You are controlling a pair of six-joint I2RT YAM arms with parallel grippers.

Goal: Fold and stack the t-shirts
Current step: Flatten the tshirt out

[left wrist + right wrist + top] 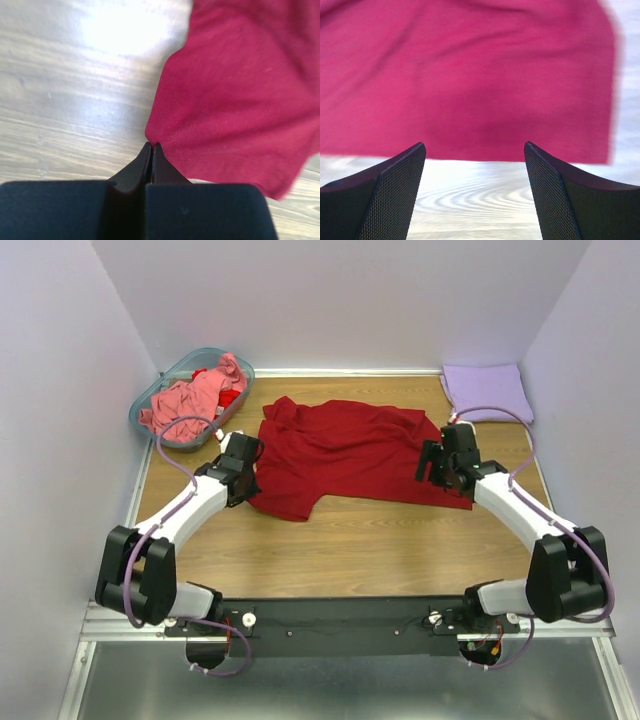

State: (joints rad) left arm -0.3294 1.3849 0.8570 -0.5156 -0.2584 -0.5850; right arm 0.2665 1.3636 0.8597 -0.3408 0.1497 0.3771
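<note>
Dark red t-shirt (350, 450) pinched by left tool (151, 146) (wrist view); right tool (475, 144) open

My left arm (190, 505) reaches forward and inward from its base, elbow bent low, left gripper (151, 146) with jaws pressed together, pinching the edge of the dark red t-shirt (240, 90). My right arm (510, 502) mirrors it, right gripper (475, 147) angled down with fingers spread wide, holding nothing.
</note>
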